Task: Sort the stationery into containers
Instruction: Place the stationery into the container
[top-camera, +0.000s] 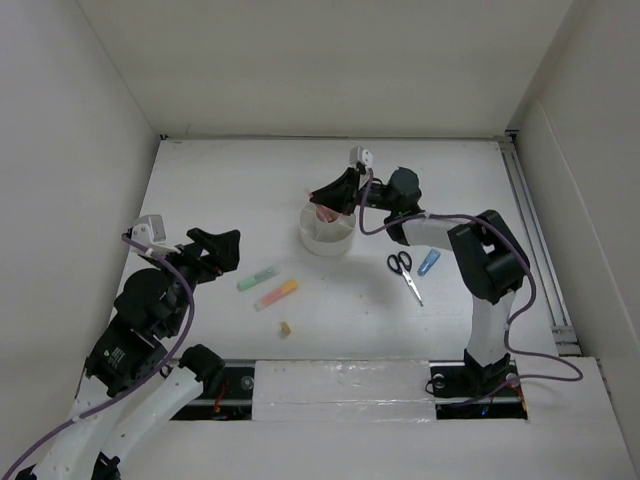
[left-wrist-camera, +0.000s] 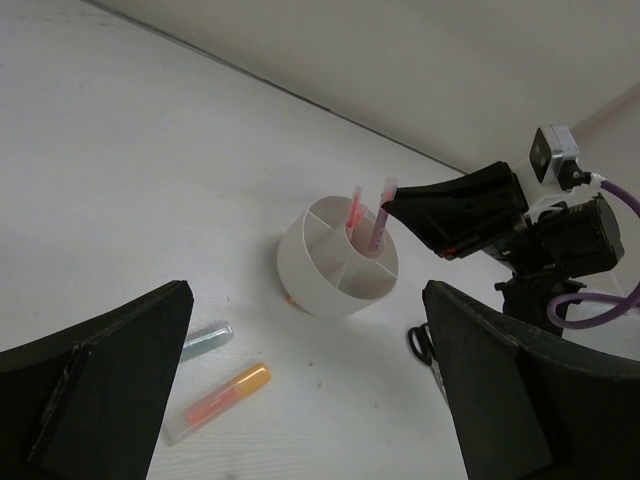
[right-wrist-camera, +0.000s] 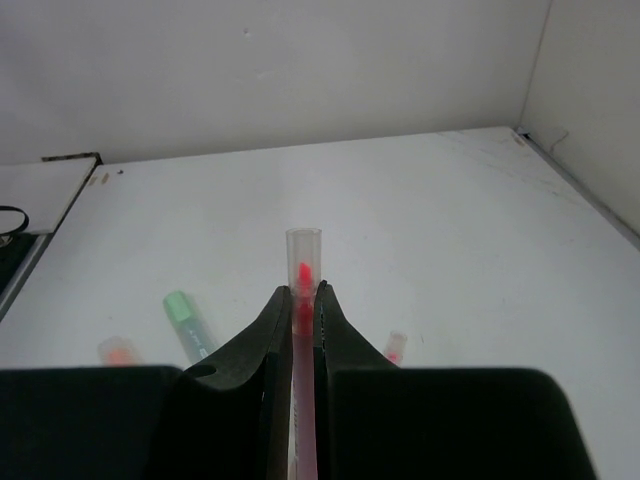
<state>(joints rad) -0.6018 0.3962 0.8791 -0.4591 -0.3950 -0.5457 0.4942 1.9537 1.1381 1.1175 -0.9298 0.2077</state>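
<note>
The round white organizer (top-camera: 327, 238) stands mid-table; it also shows in the left wrist view (left-wrist-camera: 330, 275). My right gripper (top-camera: 325, 197) hangs over it, shut on a thin pink-red pen (right-wrist-camera: 303, 262) whose lower end reaches into the organizer (left-wrist-camera: 380, 218). A second pink pen (left-wrist-camera: 354, 212) stands in the organizer. A green highlighter (top-camera: 258, 277), an orange highlighter (top-camera: 277, 294) and a yellowish eraser bit (top-camera: 285, 328) lie on the table left of the organizer. My left gripper (top-camera: 218, 250) is open and empty, left of the highlighters. Black-handled scissors (top-camera: 404, 273) and a blue highlighter (top-camera: 429, 262) lie to the right.
White walls close the table on the left, back and right. A metal rail (top-camera: 535, 240) runs along the right edge. The right arm's purple cable (top-camera: 400, 222) loops beside the organizer.
</note>
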